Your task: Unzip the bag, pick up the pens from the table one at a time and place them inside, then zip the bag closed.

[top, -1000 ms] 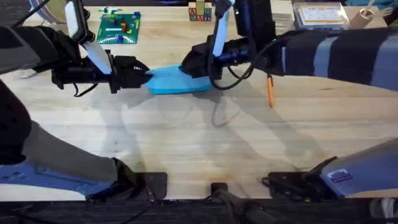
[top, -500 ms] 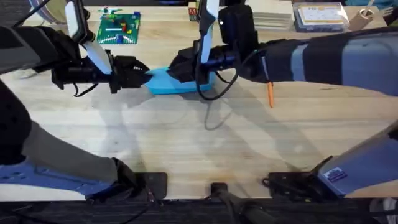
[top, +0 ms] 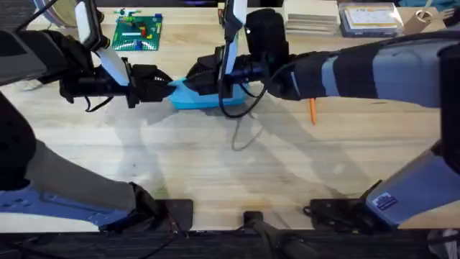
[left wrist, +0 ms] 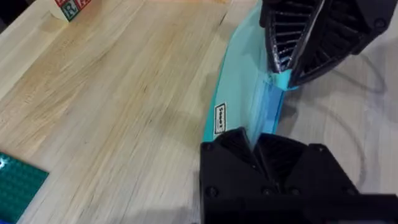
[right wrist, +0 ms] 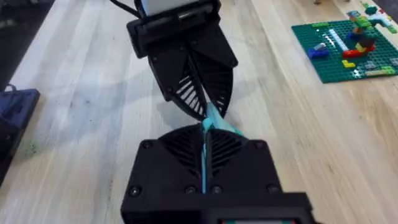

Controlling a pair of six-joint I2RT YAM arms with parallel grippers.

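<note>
Wood-grain table (top: 215,165), blue bag (top: 188,96), orange pen (top: 313,110), green baseplate (top: 138,32)

- Left gripper (top: 169,88) reached in from the left, fingers clamped on the bag (top: 188,98) end.
- Right gripper (top: 192,80) crossed past centre, fingers pinched on the bag's top edge, close to the left gripper.
</note>
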